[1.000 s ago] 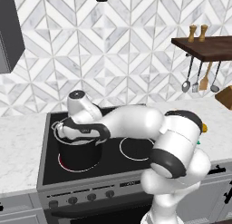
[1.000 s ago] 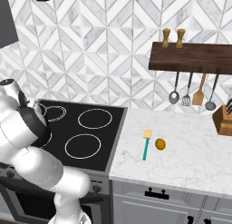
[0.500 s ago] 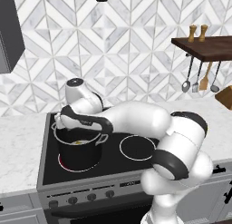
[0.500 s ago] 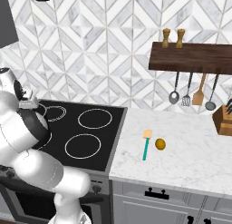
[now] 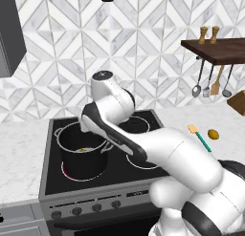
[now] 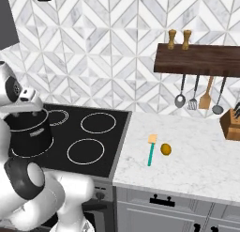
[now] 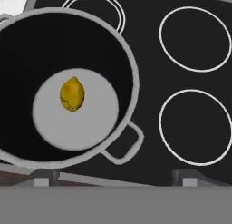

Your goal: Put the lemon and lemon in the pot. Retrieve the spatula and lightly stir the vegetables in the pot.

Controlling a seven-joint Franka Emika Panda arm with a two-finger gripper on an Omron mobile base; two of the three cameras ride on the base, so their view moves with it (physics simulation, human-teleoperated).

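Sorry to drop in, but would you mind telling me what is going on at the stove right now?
The robot arm is reaching over the black pot on the front left burner of the stove. One lemon lies on the pot's bottom, and the pincer holds nothing. The second lemon sits on the marble counter right of the stove, beside the green-handled spatula. So one lemon is in; the other lemon and the stirring are not yet done.

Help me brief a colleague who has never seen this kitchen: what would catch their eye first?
The black pot on the stove's front left burner, with one lemon on its pale bottom. On the marble counter right of the stove, the second lemon lies beside the green-handled spatula.
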